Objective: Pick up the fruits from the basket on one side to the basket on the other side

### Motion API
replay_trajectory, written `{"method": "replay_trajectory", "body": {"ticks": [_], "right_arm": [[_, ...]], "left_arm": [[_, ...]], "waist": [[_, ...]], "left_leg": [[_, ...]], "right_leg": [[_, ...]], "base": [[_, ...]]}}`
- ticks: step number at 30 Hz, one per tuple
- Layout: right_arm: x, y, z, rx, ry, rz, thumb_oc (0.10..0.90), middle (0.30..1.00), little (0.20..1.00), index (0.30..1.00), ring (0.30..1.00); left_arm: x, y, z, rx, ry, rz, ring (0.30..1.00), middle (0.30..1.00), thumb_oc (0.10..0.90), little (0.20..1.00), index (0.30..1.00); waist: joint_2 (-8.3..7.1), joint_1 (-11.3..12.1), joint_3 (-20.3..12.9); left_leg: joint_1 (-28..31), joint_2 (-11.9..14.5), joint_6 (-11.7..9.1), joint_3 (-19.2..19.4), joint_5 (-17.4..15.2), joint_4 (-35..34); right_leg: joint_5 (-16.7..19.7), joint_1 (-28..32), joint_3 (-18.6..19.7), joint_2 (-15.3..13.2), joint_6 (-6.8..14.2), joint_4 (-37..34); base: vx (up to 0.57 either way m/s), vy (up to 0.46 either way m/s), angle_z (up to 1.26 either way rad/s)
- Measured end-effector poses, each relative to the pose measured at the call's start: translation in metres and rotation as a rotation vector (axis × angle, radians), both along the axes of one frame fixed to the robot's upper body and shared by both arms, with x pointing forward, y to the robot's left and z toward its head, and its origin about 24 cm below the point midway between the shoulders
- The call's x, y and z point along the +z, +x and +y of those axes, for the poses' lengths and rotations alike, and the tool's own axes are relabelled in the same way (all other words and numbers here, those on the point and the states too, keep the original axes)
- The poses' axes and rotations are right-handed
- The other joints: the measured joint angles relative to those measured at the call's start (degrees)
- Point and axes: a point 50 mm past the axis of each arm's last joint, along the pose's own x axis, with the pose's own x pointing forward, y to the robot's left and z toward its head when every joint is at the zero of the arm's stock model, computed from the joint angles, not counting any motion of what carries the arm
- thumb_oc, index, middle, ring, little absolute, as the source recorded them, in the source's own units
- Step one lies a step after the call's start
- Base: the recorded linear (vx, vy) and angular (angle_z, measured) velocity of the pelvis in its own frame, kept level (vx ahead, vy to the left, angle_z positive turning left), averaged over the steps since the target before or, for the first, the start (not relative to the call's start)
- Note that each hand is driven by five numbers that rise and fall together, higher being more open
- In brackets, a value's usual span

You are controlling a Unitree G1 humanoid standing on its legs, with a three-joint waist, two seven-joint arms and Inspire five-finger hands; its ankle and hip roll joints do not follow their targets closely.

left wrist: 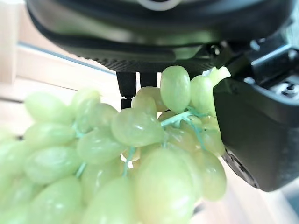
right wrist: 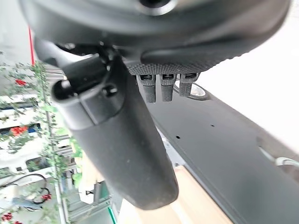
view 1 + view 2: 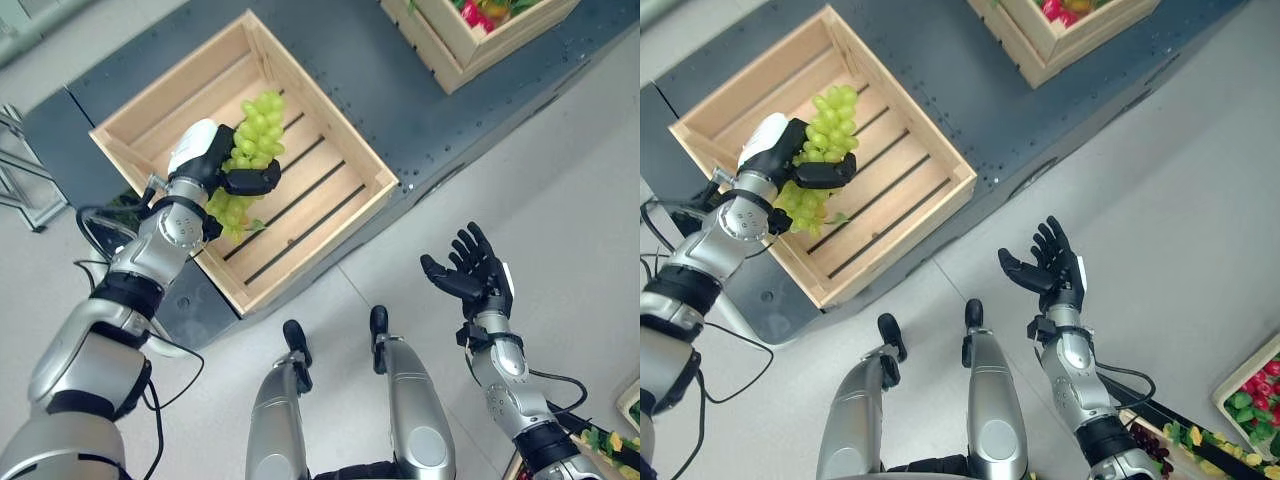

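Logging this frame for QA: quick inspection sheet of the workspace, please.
Surface: dark platform on pale floor.
Job's things: green grapes held above slatted wooden crate; second crate holds red and green produce.
Clutter: tray of red and green fruit on floor.
Hands: left hand curled round the grapes; right hand open over floor, holding nothing.
Cables: nothing seen beyond the robot's own.
Surroundings: metal frame at left.

My left hand (image 3: 205, 160) hangs over the near crate (image 3: 335, 150), its slatted floor bare; only the low walls hem it. Open worktop (image 3: 375, 75) separates the far crate (image 3: 450, 45).
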Motion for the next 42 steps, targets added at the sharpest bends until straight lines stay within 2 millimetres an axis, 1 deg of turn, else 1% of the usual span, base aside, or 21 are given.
{"method": "replay_trajectory", "body": {"ticks": [3, 4, 6, 9, 11, 13, 15, 16, 18, 20, 22, 23, 25, 27, 30, 31, 32, 34, 36, 38, 42], "right_arm": [[0.000, -0.001, 0.003, 0.017, -0.003, -0.005, 0.800, 0.900, 0.900, 0.900, 0.900], [0.001, -0.001, 0.004, 0.034, -0.016, -0.008, 0.800, 0.900, 0.900, 0.900, 0.900], [0.010, 0.002, 0.009, 0.068, -0.027, -0.048, 0.800, 0.900, 0.900, 0.900, 0.900], [0.019, 0.008, 0.015, 0.124, -0.031, -0.091, 0.800, 0.900, 0.900, 0.900, 0.900], [0.029, 0.009, 0.018, 0.173, -0.041, -0.143, 0.800, 0.900, 0.900, 0.900, 0.900], [0.037, 0.010, 0.019, 0.211, -0.055, -0.184, 0.800, 0.900, 0.900, 0.900, 0.900], [0.051, 0.015, 0.024, 0.280, -0.086, -0.246, 0.800, 0.900, 0.900, 0.900, 0.900], [0.055, 0.017, 0.026, 0.302, -0.090, -0.260, 0.800, 0.900, 0.900, 0.900, 0.900], [0.060, 0.021, 0.032, 0.362, -0.101, -0.256, 0.800, 0.900, 0.900, 0.900, 0.900], [0.058, 0.021, 0.035, 0.418, -0.110, -0.240, 0.800, 0.900, 0.900, 0.900, 0.900], [0.058, 0.022, 0.037, 0.455, -0.112, -0.223, 0.800, 0.900, 0.900, 0.900, 0.900], [0.055, 0.023, 0.039, 0.484, -0.100, -0.201, 0.800, 0.900, 0.900, 0.900, 0.900], [0.050, 0.022, 0.046, 0.537, -0.056, -0.161, 0.800, 0.900, 0.900, 0.900, 0.900], [0.048, 0.024, 0.057, 0.595, -0.004, -0.128, 0.800, 0.900, 0.900, 0.900, 0.900], [0.045, 0.024, 0.070, 0.659, 0.047, -0.086, 0.800, 0.900, 0.900, 0.900, 0.900], [0.044, 0.025, 0.076, 0.688, 0.084, -0.066, 0.800, 0.900, 0.900, 0.900, 0.900], [0.043, 0.025, 0.079, 0.699, 0.095, -0.057, 0.800, 0.900, 0.900, 0.900, 0.900], [0.039, 0.028, 0.094, 0.749, 0.129, -0.019, 0.800, 0.900, 0.900, 0.900, 0.900], [0.033, 0.025, 0.104, 0.788, 0.140, 0.021, 0.800, 0.900, 0.900, 0.900, 0.900], [0.026, 0.022, 0.108, 0.808, 0.163, 0.062, 0.800, 0.900, 0.900, 0.900, 0.900], [0.021, 0.020, 0.117, 0.831, 0.215, 0.091, 0.800, 0.900, 0.900, 0.900, 0.900]], "left_arm": [[-0.012, -0.005, -0.004, -0.018, -0.225, -0.038, 0.300, 0.300, 0.400, 0.300, 0.300], [-0.020, -0.006, -0.009, -0.036, -0.315, -0.031, 0.300, 0.300, 0.400, 0.300, 0.300], [-0.023, -0.009, -0.011, -0.064, -0.382, -0.046, 0.300, 0.300, 0.400, 0.300, 0.300], [-0.028, -0.013, -0.014, -0.112, -0.548, -0.054, 0.300, 0.300, 0.400, 0.300, 0.300], [-0.028, -0.017, -0.021, -0.166, -0.621, -0.073, 0.300, 0.300, 0.400, 0.300, 0.300], [-0.024, -0.019, -0.027, -0.203, -0.643, -0.092, 0.300, 0.300, 0.400, 0.300, 0.300], [-0.014, -0.020, -0.032, -0.256, -0.642, -0.130, 0.300, 0.300, 0.400, 0.300, 0.300], [-0.011, -0.021, -0.033, -0.274, -0.640, -0.139, 0.300, 0.300, 0.400, 0.300, 0.300], [-0.006, -0.022, -0.038, -0.337, -0.633, -0.139, 0.300, 0.300, 0.400, 0.300, 0.300], [-0.007, -0.024, -0.043, -0.402, -0.612, -0.120, 0.300, 0.300, 0.400, 0.300, 0.300], [-0.002, -0.025, -0.048, -0.450, -0.596, -0.127, 0.300, 0.300, 0.400, 0.300, 0.300], [0.001, -0.027, -0.050, -0.486, -0.576, -0.128, 0.300, 0.300, 0.400, 0.300, 0.300], [0.004, -0.029, -0.056, -0.547, -0.531, -0.117, 0.300, 0.300, 0.400, 0.300, 0.300], [0.006, -0.032, -0.062, -0.622, -0.473, -0.087, 0.300, 0.300, 0.400, 0.300, 0.300], [0.002, -0.036, -0.079, -0.739, -0.389, -0.026, 0.300, 0.300, 0.400, 0.300, 0.300], [-0.001, -0.036, -0.089, -0.780, -0.333, 0.008, 0.300, 0.300, 0.400, 0.300, 0.300], [-0.003, -0.037, -0.093, -0.800, -0.300, 0.023, 0.300, 0.300, 0.400, 0.300, 0.300], [-0.009, -0.041, -0.105, -0.866, -0.186, 0.086, 0.300, 0.300, 0.400, 0.300, 0.300], [-0.016, -0.044, -0.112, -0.909, -0.137, 0.130, 0.300, 0.300, 0.400, 0.300, 0.300], [-0.020, -0.045, -0.115, -0.929, -0.122, 0.149, 0.300, 0.300, 0.400, 0.300, 0.300], [-0.017, -0.049, -0.122, -0.967, -0.080, 0.142, 0.300, 0.300, 0.400, 0.300, 0.300]], "waist": [[0.23, 0.39, 0.01], [0.38, 0.74, -0.02], [0.61, 0.87, -0.05], [1.00, 0.77, -0.12], [2.10, 0.81, -0.34], [3.17, 1.28, -0.92], [4.53, 1.53, -1.72], [4.87, 1.63, -2.06], [5.26, 1.76, -2.35], [6.10, 2.53, -6.38], [6.56, 3.15, -8.26], [6.48, 3.96, -9.11], [5.99, 4.17, -10.95], [5.99, 4.51, -11.81], [5.91, 4.90, -13.04], [5.67, 5.50, -13.58], [5.46, 5.53, -13.86], [4.55, 5.99, -14.92], [4.26, 6.93, -16.59], [4.16, 7.09, -18.14], [4.08, 7.98, -20.13]], "left_leg": [[3.92, -0.07, -0.15, 0.19, 0.80, -2.80], [6.30, -0.21, -0.28, 0.14, 1.12, -4.43], [8.23, -0.28, -0.39, 0.15, 1.41, -5.93], [13.22, -0.97, -0.46, 0.16, 2.84, -10.50], [17.44, -1.05, -0.52, -0.04, 3.57, -13.84], [19.36, -1.00, -0.53, -0.25, 3.88, -15.57], [20.45, -1.25, -0.44, -0.38, 3.98, -16.84], [20.64, -1.27, -0.44, -0.64, 3.98, -17.07], [24.21, -1.38, -0.50, -1.48, 4.21, -19.02], [24.86, -1.41, -0.71, -1.66, 4.49, -21.15], [26.04, -1.54, -0.71, -1.79, 4.59, -22.53], [27.01, -1.67, -0.72, -1.80, 4.59, -22.99], [27.06, -2.03, -0.72, -2.20, 4.58, -22.99], [27.22, -1.94, -0.72, -3.10, 4.58, -22.99], [27.30, -2.00, -0.72, -3.66, 4.58, -23.00], [27.26, -2.05, -0.72, -4.21, 4.58, -23.00], [27.15, -2.06, -0.72, -4.46, 4.58, -23.00], [27.12, -2.03, -0.78, -4.51, 4.85, -23.00], [27.10, -1.97, -0.82, -4.55, 4.90, -23.02], [27.08, -1.98, -0.82, -4.59, 4.90, -23.02], [27.06, -2.03, -0.76, -4.84, 4.95, -23.01]], "right_leg": [[0.25, 3.66, -0.23, 0.09, 0.09, -1.90], [0.25, 5.77, -0.44, 0.18, 0.09, -2.81], [0.25, 7.50, -0.65, 0.28, 0.10, -3.91], [0.43, 11.73, -0.95, 0.31, 0.37, -6.39], [0.72, 16.21, -2.01, 0.46, 0.79, -9.51], [1.19, 18.64, -2.33, 0.66, 1.05, -11.72], [1.85, 20.30, -2.84, 0.86, 1.34, -14.04], [1.92, 20.90, -3.19, 0.77, 1.46, -14.61], [2.13, 25.04, -4.02, 1.00, 1.72, -16.98], [2.74, 26.52, -5.01, 1.34, 1.89, -20.22], [3.82, 28.73, -5.34, 1.61, 2.13, -23.43], [4.65, 30.59, -5.49, 1.73, 2.17, -25.77], [5.75, 32.38, -6.55, 1.72, 2.23, -28.81], [5.75, 32.93, -7.29, 1.80, 2.22, -28.81], [5.74, 33.45, -8.27, 1.80, 2.21, -28.80], [5.73, 33.53, -8.45, 1.76, 2.22, -28.81], [5.72, 33.54, -8.52, 1.77, 2.22, -28.82], [5.71, 33.50, -8.59, 1.78, 2.20, -28.84], [5.70, 33.53, -8.59, 1.78, 2.19, -28.85], [5.70, 33.54, -8.62, 1.79, 2.19, -28.86], [5.71, 33.70, -8.75, 1.78, 2.19, -28.84]], "base": [[0.02, -0.010, -0.04], [0.05, 0.000, 0.01], [0.07, 0.010, 0.01], [0.06, -0.003, 0.03], [0.09, -0.052, 0.13], [0.03, -0.068, 0.10], [0.07, -0.072, 0.06], [0.10, -0.081, 0.16], [0.08, -0.062, 0.19], [0.07, -0.070, 0.15], [0.02, -0.074, 0.09], [0.00, -0.056, 0.03], [-0.01, -0.059, 0.11], [-0.01, -0.054, 0.20], [0.00, -0.048, 0.17], [0.00, -0.031, 0.07], [-0.01, -0.049, 0.06], [-0.01, -0.051, 0.02], [0.00, -0.044, 0.01], [0.01, -0.048, 0.02], [0.01, -0.037, 0.03]]}}
